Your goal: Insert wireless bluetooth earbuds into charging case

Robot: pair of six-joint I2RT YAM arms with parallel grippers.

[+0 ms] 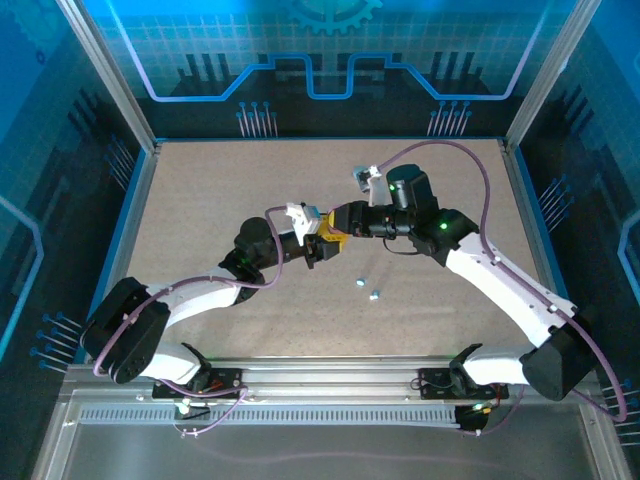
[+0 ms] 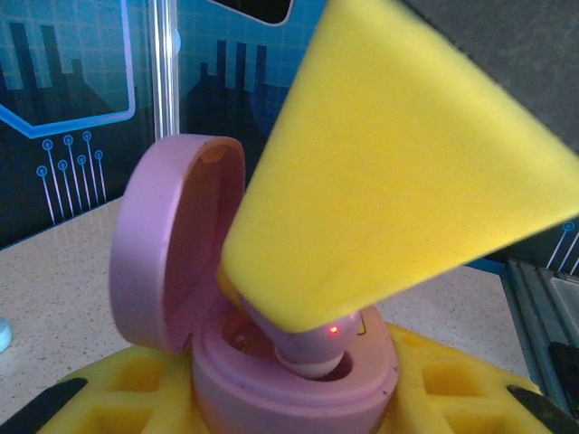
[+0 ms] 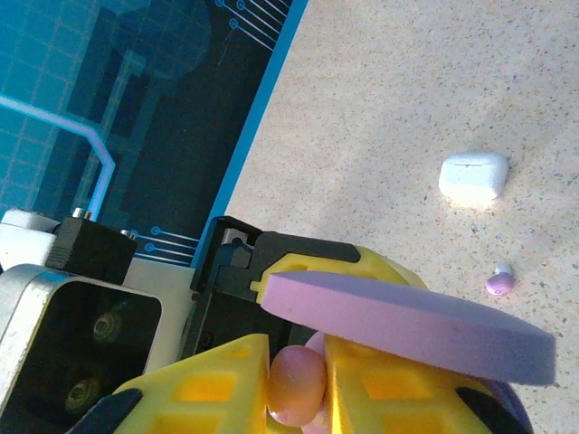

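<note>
My left gripper (image 1: 316, 246) (image 2: 294, 411) is shut on the base of an open purple charging case (image 2: 298, 384), its yellow fingers (image 2: 443, 389) on either side and the lid (image 2: 172, 244) standing up on the left. My right gripper (image 1: 334, 217) (image 3: 297, 366) is shut on a purple earbud (image 3: 297, 387). That earbud (image 2: 318, 348) sits tip-down in one well of the case, a red light glowing on it. The right gripper's yellow finger (image 2: 398, 163) covers the top of the bud and part of the case. The lid's edge (image 3: 407, 330) crosses the right wrist view.
A closed white case (image 3: 472, 178) and a loose purple earbud (image 3: 499, 283) rest on the speckled tabletop (image 3: 389, 108) just near of the grippers. Blue walls surround the table.
</note>
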